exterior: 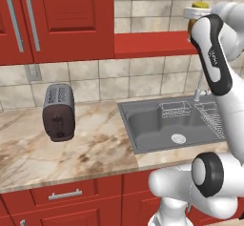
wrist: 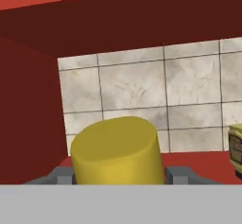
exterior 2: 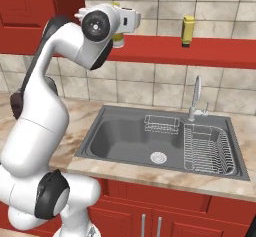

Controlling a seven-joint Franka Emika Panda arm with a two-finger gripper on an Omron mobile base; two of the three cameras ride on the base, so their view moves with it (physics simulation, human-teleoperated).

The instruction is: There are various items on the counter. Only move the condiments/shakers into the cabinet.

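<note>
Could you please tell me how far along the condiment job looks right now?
Done: the mustard bottle stands on the red shelf. In hand: the hand holds a yellow bottle between its fingers, up at the shelf. I can't tell whether it rests there yet. Left: letting go. I cannot see the grey shaker.

— What blocks the shelf [exterior 2: 210,51]?
— A yellow bottle [wrist: 116,152] near its left end wall, a mustard bottle [exterior 2: 188,30] further right.
— Free room?
— Bare shelf between them, up to the tiled back.

White arm [exterior 2: 35,126], dark joints
</note>
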